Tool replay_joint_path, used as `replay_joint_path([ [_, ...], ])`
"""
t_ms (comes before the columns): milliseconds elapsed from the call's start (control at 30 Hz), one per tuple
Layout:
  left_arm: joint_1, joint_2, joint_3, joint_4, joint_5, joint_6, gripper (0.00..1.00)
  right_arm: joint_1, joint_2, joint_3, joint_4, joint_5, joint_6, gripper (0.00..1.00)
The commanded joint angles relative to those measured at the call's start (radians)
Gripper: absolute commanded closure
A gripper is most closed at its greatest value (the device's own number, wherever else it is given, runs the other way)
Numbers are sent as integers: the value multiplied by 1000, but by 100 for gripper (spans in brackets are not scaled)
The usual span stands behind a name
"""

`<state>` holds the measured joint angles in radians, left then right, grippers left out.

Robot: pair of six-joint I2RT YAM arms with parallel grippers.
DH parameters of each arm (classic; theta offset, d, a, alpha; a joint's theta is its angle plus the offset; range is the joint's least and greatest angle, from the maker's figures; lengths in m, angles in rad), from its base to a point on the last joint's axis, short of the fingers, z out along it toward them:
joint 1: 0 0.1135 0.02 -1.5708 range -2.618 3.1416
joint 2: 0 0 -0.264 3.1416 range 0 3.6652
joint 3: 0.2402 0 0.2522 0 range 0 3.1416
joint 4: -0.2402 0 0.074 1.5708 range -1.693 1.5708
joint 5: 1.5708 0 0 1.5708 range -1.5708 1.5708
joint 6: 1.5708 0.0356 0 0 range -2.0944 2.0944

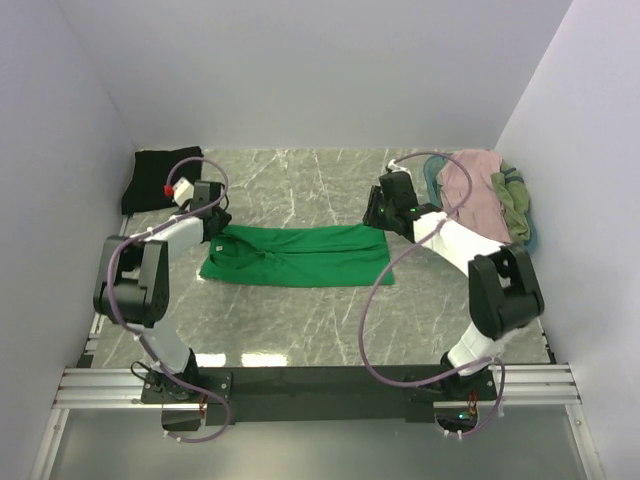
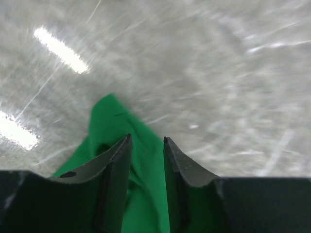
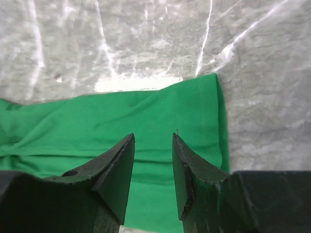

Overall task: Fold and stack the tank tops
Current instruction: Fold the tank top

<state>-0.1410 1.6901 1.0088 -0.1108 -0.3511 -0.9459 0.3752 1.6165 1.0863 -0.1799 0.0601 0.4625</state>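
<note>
On the marble table (image 1: 300, 335), the green tank top (image 1: 300, 255) lies folded in a long band at the middle. The left arm (image 1: 150, 262) and right arm (image 1: 475, 262), elbows bent, reach forward to its two ends. The left gripper (image 2: 146, 140) and the right gripper (image 3: 153, 137) hang over the cloth, the left's jaws narrowly parted and the right's wider, neither pinching anything.

Left arm (image 1: 172, 238) folded at the elbow, left tool (image 2: 146, 138) jaws narrowly parted, right arm (image 1: 457, 246) likewise bent, right tool (image 3: 153, 136) jaws parted wider
</note>
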Motion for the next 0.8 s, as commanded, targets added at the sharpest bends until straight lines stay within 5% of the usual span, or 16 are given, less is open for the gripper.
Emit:
replay_joint_path([
  [0, 11, 37, 21, -26, 74, -27, 62, 10, 83, 66, -41, 3, -16, 56],
  [400, 73, 37, -33, 22, 129, -16, 61, 13, 229, 98, -55, -11, -18, 57],
  [767, 35, -275, -50, -220, 23, -26, 44, 11, 148, 135, -89, 9, -24, 57],
])
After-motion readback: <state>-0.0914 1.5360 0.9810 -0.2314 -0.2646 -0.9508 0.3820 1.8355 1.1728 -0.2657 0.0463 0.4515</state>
